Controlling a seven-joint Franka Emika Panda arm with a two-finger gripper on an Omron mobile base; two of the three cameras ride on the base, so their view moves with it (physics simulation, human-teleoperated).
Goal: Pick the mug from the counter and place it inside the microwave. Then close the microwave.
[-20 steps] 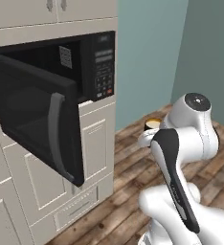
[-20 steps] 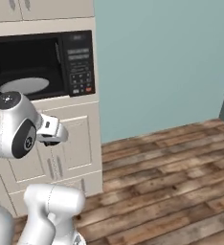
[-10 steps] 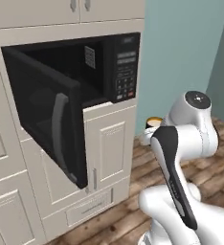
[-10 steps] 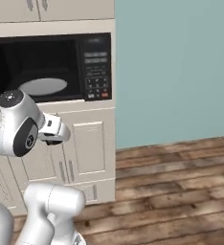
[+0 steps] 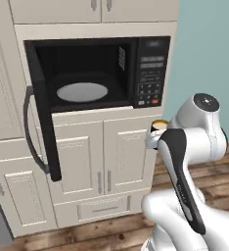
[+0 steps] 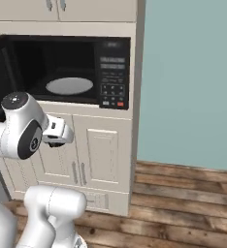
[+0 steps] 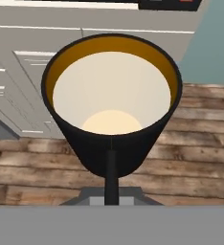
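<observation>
Pickup done: my gripper [image 7: 111, 165] is clamped on the mug [image 7: 112, 103], upright and carried in the air below and right of the open microwave [image 5: 99, 73], so placing it on the turntable [image 5: 82, 91] and swinging the door [image 5: 42, 127] closed remain.

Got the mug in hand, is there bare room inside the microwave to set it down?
Yes: the turntable is bare, open from the door on the left to the button panel on the right. The mug is in the shut gripper, below that opening.
</observation>
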